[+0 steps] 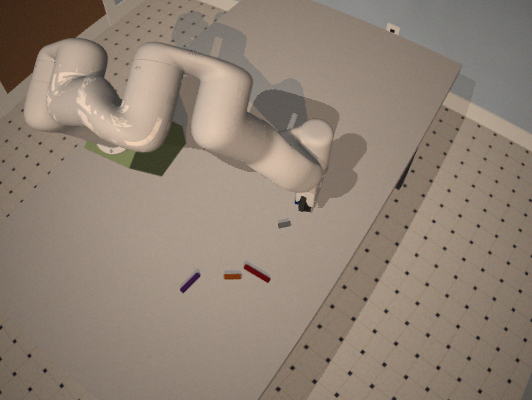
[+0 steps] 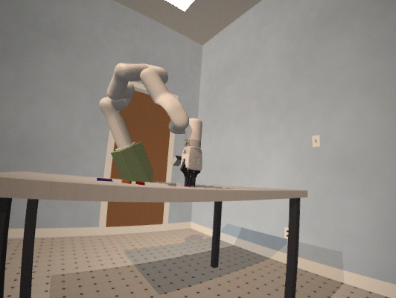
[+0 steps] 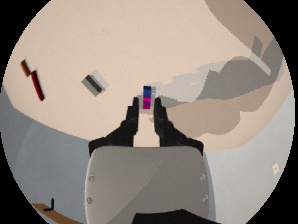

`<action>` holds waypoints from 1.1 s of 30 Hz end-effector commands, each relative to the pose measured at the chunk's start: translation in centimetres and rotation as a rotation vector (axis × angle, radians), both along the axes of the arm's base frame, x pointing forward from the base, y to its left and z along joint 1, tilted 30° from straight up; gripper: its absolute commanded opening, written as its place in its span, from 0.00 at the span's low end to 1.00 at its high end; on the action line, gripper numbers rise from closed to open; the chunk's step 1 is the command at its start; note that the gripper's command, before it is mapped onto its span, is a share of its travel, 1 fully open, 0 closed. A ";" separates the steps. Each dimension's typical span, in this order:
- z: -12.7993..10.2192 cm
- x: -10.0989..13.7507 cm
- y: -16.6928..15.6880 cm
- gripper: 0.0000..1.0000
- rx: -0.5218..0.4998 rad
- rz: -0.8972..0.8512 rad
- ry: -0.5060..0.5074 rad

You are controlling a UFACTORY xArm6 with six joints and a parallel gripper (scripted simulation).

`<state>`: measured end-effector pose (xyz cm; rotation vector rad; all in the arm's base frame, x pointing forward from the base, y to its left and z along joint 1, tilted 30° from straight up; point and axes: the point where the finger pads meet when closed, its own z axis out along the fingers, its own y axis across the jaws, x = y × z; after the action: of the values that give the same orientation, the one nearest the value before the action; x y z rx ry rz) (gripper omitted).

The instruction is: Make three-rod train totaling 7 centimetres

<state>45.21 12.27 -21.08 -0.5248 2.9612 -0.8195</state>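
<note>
End effector (image 3: 147, 117) parted, straddling magenta rod (image 3: 147, 102) — blue rod (image 3: 147, 91) barely visible.

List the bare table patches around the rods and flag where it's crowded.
Bare: between the purple rod and the green base, and between the grey rod and the orange rod. Crowded: the orange-red rod pair, and under the hand.

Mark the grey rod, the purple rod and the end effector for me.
Short grey rod (image 1: 284, 223): top view, middle of its upper face.
Long purple rod (image 1: 190, 281): top view, mid-length.
End effector (image 3: 147, 117): wrist view, midway between fingertips.
</note>
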 end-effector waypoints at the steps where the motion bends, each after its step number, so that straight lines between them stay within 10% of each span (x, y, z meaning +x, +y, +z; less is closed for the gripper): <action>1: 1.1 0.0 0.7 0.24 0.002 0.002 -0.004; 26: 7.7 -0.8 4.5 0.24 0.002 0.002 -0.004; 27: 7.7 -0.8 4.5 1.00 0.002 0.002 -0.004; 33: 7.7 -0.8 4.5 1.00 0.002 0.002 -0.004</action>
<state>44.23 16.58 -13.57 -0.5249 2.9610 -0.8199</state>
